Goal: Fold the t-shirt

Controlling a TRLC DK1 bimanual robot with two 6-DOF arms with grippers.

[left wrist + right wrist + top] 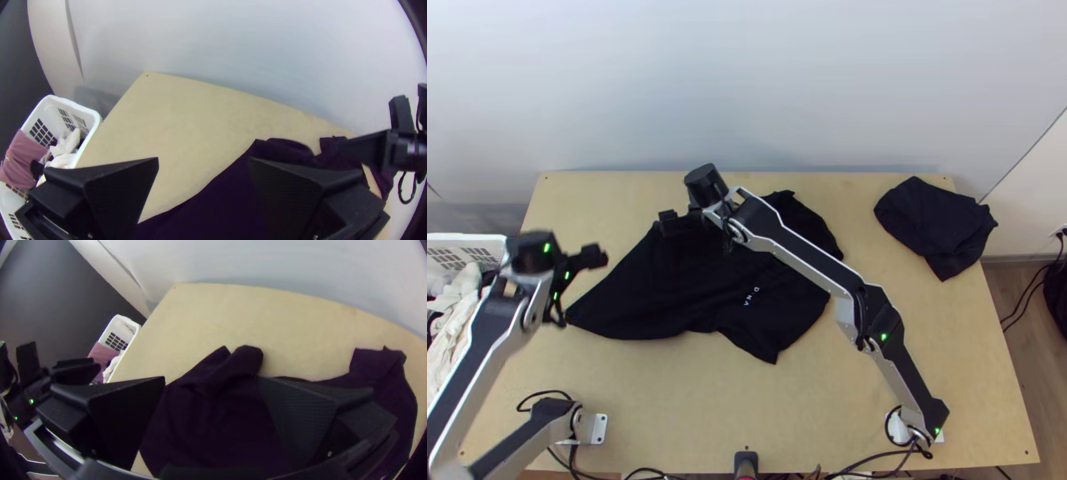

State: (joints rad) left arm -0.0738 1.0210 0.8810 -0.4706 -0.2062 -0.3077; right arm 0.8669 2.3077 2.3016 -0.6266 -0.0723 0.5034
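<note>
**The t-shirt is laid out, but the neat folding is mostly left to do**

The black t-shirt [691, 296] lies in the middle part of the surface [747, 408], more toward the left edge than the right. One pointy bit of it aims at the near edge. The small white letters [751, 296] face up, so I can tell which way up that part is. The shirt is spread out, but it is lumpy and crooked, and I see no neat fold.

One end makes a long point toward the left edge. The left tool [204, 159] is close to that end. It is let go, with its two sides wide apart and nothing in it. Past the left edge is a white basket [467, 237] with clothes in it.

Farther back, the right tool [212, 378] is over the far side of the shirt. It is wide apart too, and it does not hold the cloth. That far side is wavy and bunched up.

Farthest off, by the far right corner, is another dark cloth [935, 224], a bit rumpled, poking over the right edge.

I think the job is near its start. The shirt needs to be pulled flat first, then the sides turned in, then folded up small.
</note>
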